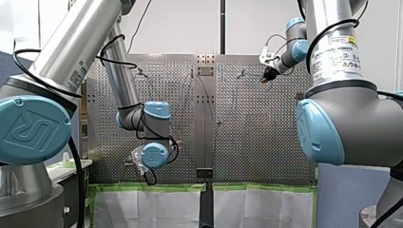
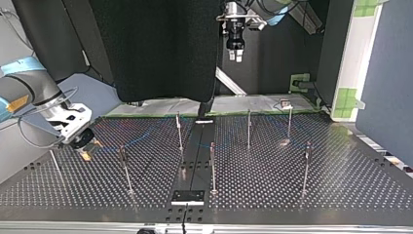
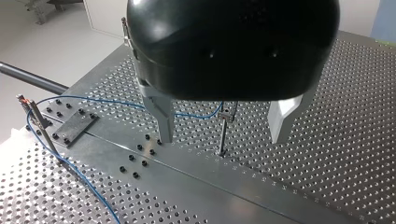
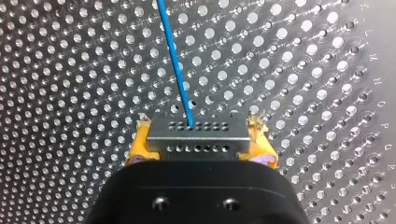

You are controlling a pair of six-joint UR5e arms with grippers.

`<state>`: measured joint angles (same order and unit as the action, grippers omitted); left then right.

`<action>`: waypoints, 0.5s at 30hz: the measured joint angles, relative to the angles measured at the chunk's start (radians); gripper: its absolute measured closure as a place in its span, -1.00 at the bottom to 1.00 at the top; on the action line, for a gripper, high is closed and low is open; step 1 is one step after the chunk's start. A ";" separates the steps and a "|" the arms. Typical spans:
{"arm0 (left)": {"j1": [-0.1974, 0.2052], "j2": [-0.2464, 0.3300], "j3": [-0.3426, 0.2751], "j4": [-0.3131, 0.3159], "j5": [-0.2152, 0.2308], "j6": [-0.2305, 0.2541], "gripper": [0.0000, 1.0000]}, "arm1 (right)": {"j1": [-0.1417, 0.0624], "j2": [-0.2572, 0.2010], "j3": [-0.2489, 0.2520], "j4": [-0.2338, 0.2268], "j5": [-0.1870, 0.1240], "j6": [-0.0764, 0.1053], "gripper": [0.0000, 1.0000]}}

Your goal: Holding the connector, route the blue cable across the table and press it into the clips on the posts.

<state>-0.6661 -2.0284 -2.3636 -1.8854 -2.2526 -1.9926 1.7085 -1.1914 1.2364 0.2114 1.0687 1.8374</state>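
Blue cable point(image 4: 175, 56) runs out of the connector point(image 4: 197, 125) and away over the perforated table point(image 4: 327, 70). The connector is a grey block with rows of holes, clamped between the yellow pads point(image 4: 139, 145) of my right gripper point(image 4: 198, 140), so that one is closed on it. In the top view my right gripper point(image 2: 80, 141) sits low near the table's left side, close to a thin post point(image 2: 54, 161). A faint blue line leads from it toward the middle posts, too thin to trace there.

My left gripper point(image 3: 222, 140) has its fingers apart with nothing held. In the top view my left gripper point(image 2: 235, 51) hangs high over the far side, well above the table. Its wrist view looks down on a post carrying a clip point(image 3: 227, 113). The cable arcs to that clip from another post point(image 3: 44, 126) by a dark plate point(image 3: 74, 128), and a second stretch trails off across the holes. Cannot tell whether it is seated in either clip.

Progress, my judgement:
- **Done:** the connector is grasped and the cable is laid part way, reaching more than two clips.
- **Cable visible:** the right-hand post point(image 2: 306, 165) in the top view and its neighbours show blue that I can make out.
- **Left:** carry the connector across and press the cable into the remaining clips.

Late in the job.
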 joint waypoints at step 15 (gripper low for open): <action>0.000 0.000 0.000 0.000 0.000 0.000 -1.00 | 0.000 0.000 0.000 0.000 0.000 0.000 1.00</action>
